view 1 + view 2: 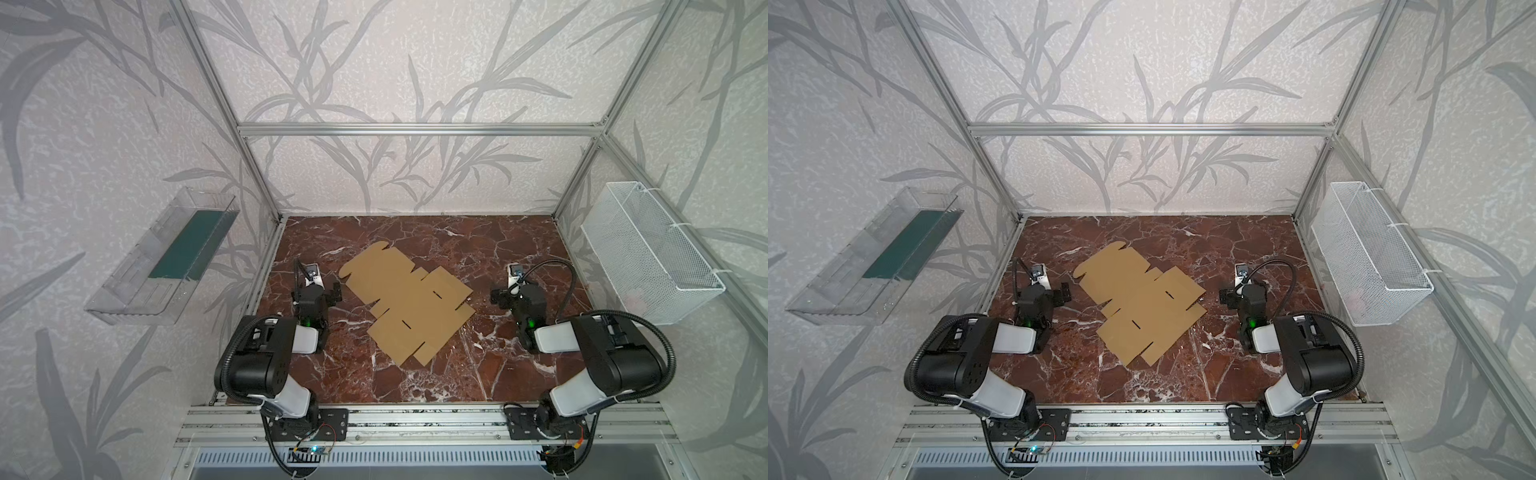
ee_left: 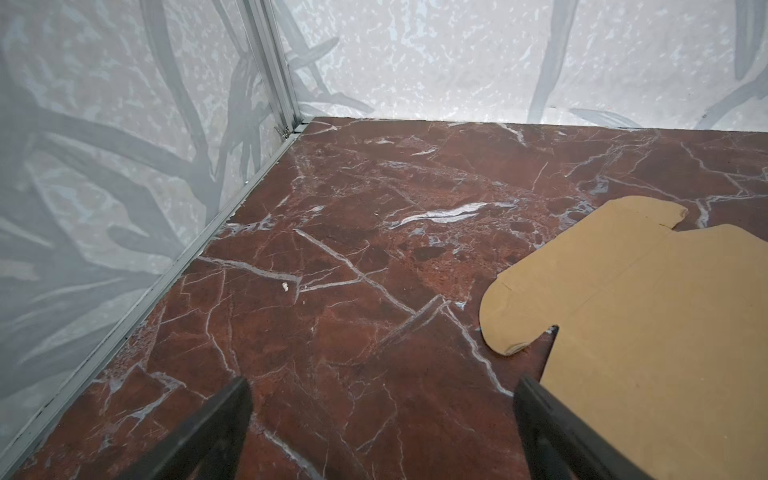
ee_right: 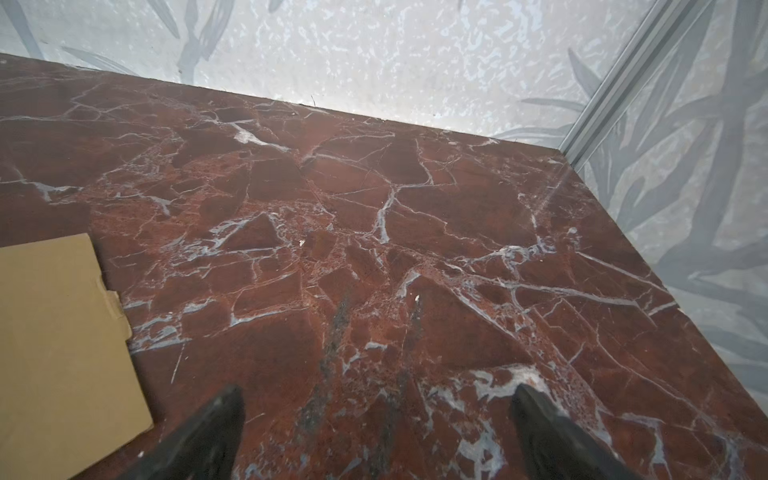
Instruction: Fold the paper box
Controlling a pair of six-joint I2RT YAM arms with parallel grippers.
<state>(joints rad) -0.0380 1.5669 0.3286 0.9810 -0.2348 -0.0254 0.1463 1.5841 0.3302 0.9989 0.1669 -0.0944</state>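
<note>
The paper box (image 1: 405, 301) lies flat, unfolded, at mid-frame on the marble surface (image 1: 457, 382).
Both top views show its whole outline; my wrist views catch only an edge each. My left pincer (image 1: 328, 289) sits just left of it, my right pincer (image 1: 504, 293) right, both spread apart, gripping nothing.

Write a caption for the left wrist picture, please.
Open left claw hovers over the marble table, with the flat, unfolded paper box alongside.

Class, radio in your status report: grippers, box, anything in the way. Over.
Left gripper open, empty. Right gripper open, empty. Box flat, unfolded, lying between them, untouched. Nothing blocking it.
</note>
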